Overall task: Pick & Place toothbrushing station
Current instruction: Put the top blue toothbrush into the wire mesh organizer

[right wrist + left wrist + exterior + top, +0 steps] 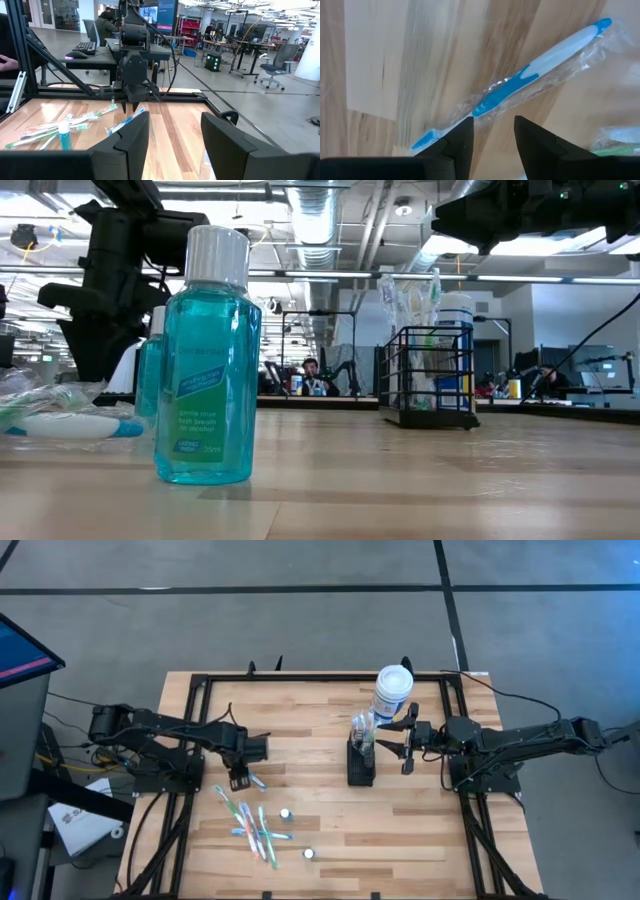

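Left gripper (pixel 240 778) hovers over a wrapped toothbrush while the toothbrushing station (pixel 360 762) stands at mid-table.

The wooden table (pixel 320 830) carries both arms: the left arm reaches in from its side, and the right gripper (pixel 400 745) waits just beside the station with its fingers partly apart and holding nothing. The black wire caddy stands upright right of centre with toothbrushes already standing in it, and the white canister (pixel 393 692) rises close behind it. The left claw's fingers (pixel 455 145) are partly spread above a blue and white toothbrush (pixel 530 75) in clear wrap, gripping nothing. More wrapped toothbrushes (pixel 252 825) lie scattered nearby. Two small mouthwash bottles (pixel 286 813) stand near the front edge.
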Motion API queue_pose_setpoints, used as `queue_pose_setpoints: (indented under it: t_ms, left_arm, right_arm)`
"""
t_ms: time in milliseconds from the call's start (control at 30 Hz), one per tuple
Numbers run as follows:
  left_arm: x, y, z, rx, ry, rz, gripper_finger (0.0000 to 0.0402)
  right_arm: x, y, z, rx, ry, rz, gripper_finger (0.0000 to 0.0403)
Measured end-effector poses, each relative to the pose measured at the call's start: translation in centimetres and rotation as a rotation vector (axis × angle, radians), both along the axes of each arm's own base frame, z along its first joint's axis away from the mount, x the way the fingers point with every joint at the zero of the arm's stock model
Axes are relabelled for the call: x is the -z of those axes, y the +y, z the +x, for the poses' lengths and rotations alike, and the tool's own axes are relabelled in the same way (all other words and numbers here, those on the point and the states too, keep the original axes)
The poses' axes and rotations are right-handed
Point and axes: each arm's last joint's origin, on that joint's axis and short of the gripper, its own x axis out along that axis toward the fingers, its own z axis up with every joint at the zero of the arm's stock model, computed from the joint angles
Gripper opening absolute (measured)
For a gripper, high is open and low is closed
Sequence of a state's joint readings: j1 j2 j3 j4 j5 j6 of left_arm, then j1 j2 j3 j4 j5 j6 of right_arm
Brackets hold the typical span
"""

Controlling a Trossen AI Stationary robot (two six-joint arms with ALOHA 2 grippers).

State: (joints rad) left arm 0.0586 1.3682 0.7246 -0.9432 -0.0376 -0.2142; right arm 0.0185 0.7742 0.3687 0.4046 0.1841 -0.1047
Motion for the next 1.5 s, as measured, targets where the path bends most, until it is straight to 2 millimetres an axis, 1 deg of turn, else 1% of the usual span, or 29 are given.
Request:
queue_pose_setpoints:
  t_ms: [267,433,500,567,600,700,800,900,1067,1233,1367,1433,1500]
  left_arm:
    - [0.0,-1.3,0.1,0.065,-0.008,0.015,0.0137]
    - [0.0,-1.7,0.2,0.082,-0.017,0.02,0.0137]
    - [0.0,-1.9,0.6,0.099,-0.065,0.024,0.0137]
    - [0.0,-2.3,1.5,0.155,-0.16,0.029,0.0137]
    - [0.0,-2.5,1.7,0.183,-0.179,0.029,0.0137]
    - [0.2,-2.7,1.6,0.228,-0.155,0.031,0.0137]
    - [0.3,-2.6,1.5,0.23,-0.137,0.032,0.0137]
    - [1.1,-2.7,1.7,0.265,-0.097,0.037,0.0137]
    - [3.1,-3.1,2.1,0.312,0.008,0.032,0.0137]
    - [3.8,-3.2,2.3,0.319,0.048,0.057,0.0136]
    - [3.4,-3.2,2.4,0.318,0.009,0.067,0.012]
    - [3.1,-3.1,2.3,0.317,-0.016,0.077,0.0102]
    - [2.7,-3.1,2.9,0.323,-0.09,0.117,0.008]
  right_arm:
    - [0.0,0.0,0.0,0.0,0.0,0.0,0.017]
    - [0.0,0.0,0.0,0.0,0.0,0.0,0.017]
    - [0.0,0.0,0.0,0.0,0.0,0.0,0.017]
    - [0.0,0.0,0.0,0.0,0.0,0.0,0.017]
    - [0.0,0.0,0.0,0.0,0.0,0.0,0.017]
    - [0.0,0.0,0.0,0.0,0.0,0.0,0.017]
    - [0.0,0.0,0.0,0.0,0.001,0.0,0.017]
    - [0.0,0.0,0.0,-0.001,0.004,0.0,0.017]
    - [0.1,0.3,0.0,-0.014,0.005,0.0,0.017]
    - [0.1,0.2,0.0,-0.014,0.006,0.0,0.017]
    - [0.1,0.2,0.0,-0.014,0.006,0.0,0.017]
    - [0.1,0.2,0.0,-0.014,0.005,0.0,0.017]
    - [0.1,0.2,0.0,-0.014,0.005,0.0,0.017]
